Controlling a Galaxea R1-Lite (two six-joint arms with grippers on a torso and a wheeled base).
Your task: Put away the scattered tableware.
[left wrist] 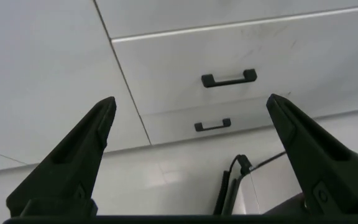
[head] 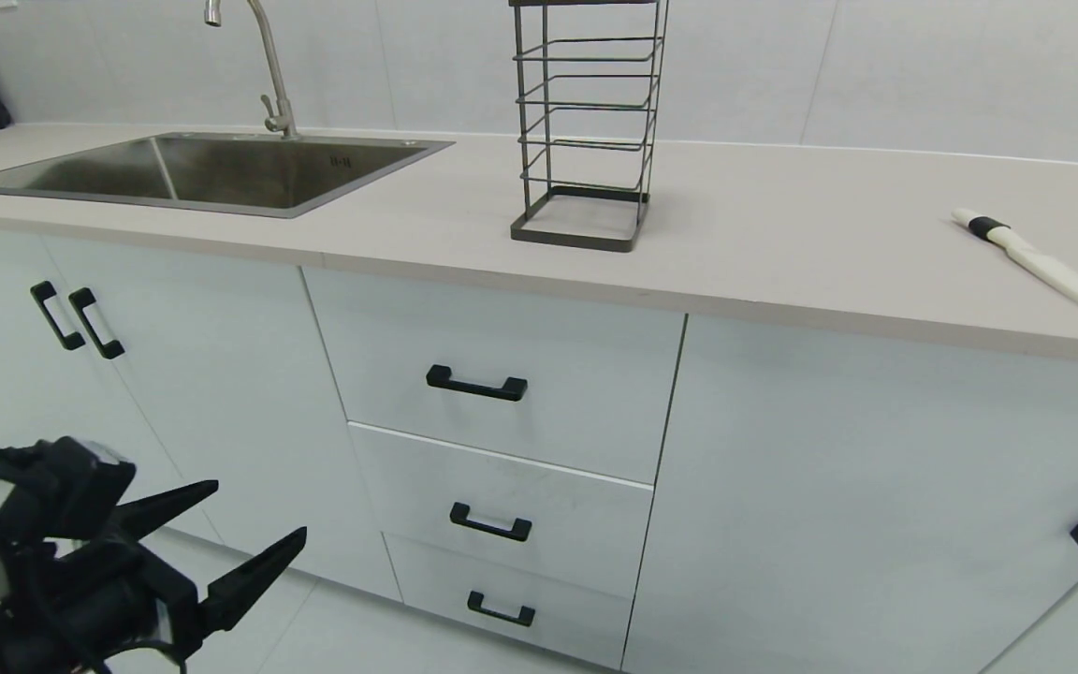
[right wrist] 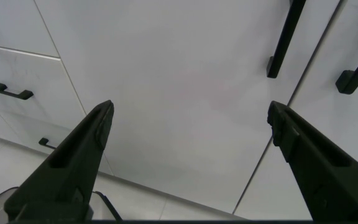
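A white knife with a black band (head: 1042, 265) lies on the countertop (head: 782, 253) at the far right, near the front edge. A black wire rack (head: 586, 122) stands upright in the middle of the counter, nothing in it. My left gripper (head: 254, 524) hangs low at the left, in front of the cabinet doors and well below the counter, open with nothing between its fingers (left wrist: 79, 155). In the right wrist view my right gripper (right wrist: 191, 112) is open and faces a plain white cabinet door, nothing held.
A steel sink (head: 211, 168) with a curved tap (head: 263, 65) is set into the counter's left part. Below the counter are three drawers with black handles (head: 476, 384), and cabinet doors on both sides. A pale tiled floor lies under the left gripper.
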